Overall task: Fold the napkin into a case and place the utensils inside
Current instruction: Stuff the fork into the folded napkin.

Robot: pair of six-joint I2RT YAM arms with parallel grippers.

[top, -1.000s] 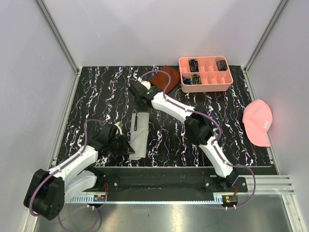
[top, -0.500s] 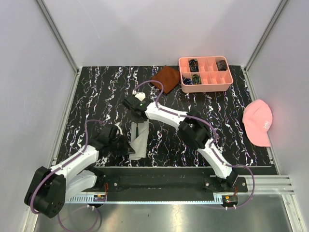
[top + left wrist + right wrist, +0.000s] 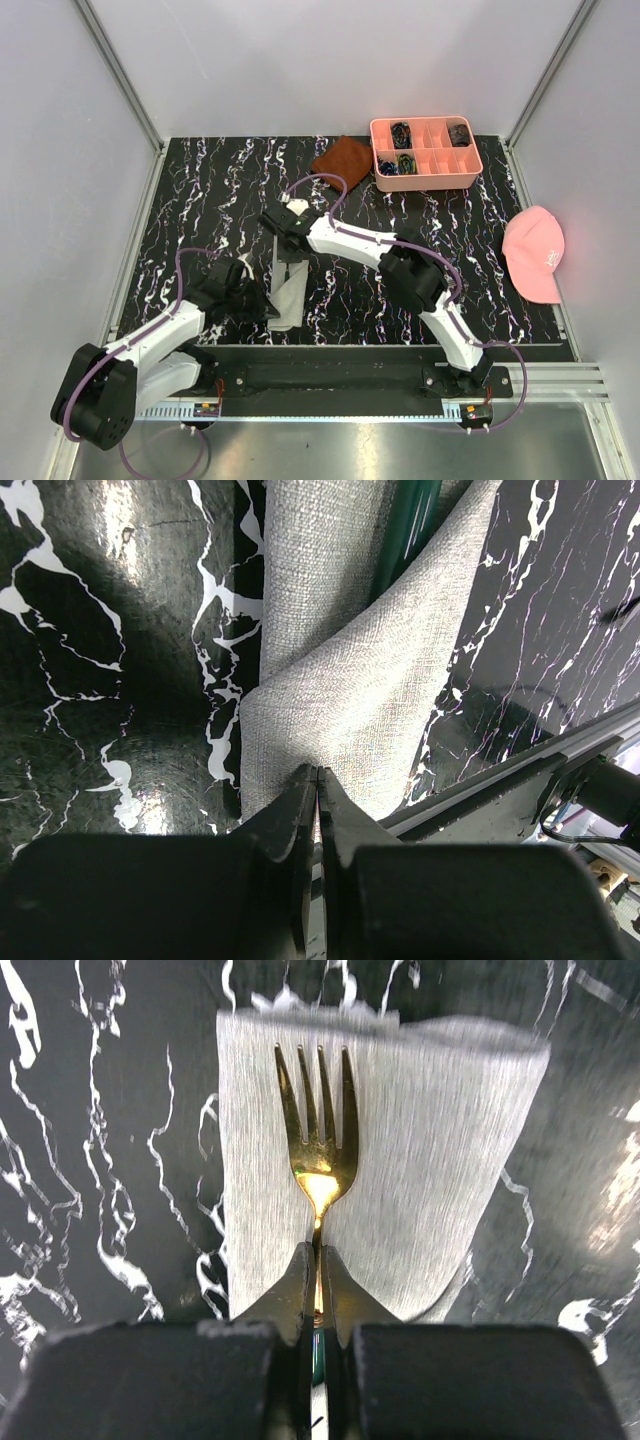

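From above, we see the case (image 3: pixel 287 290) lying as a narrow grey strip on the marbled table, and we place everything by it. The left gripper (image 3: pixel 262 306) sits at the case's near left edge. The right gripper (image 3: pixel 285 236) hangs over its far end, and the pink tray (image 3: pixel 425 184) stands well beyond that end, off to the right. In the left wrist view, the left gripper (image 3: pixel 317 780) rests shut on the near end of the case's (image 3: pixel 350 690) top layer. That layer rises as a flap away from the one under it, and a slim dark green piece (image 3: pixel 410 520) shows between the two layers toward the far end. In the right wrist view, the right gripper (image 3: pixel 318 1260) is clamped on the neck of the fork (image 3: pixel 318 1130), whose gold tines point out over the grey cloth of the case (image 3: pixel 430 1160). We cannot tell whether the tines touch it. We judge the folding done and the loading of utensils in hand. The next move calls for lining the fork up with the case's long axis and sliding it under the lifted flap. The right gripper should let go only once the fork rests inside, while the left gripper holds the flap steady.
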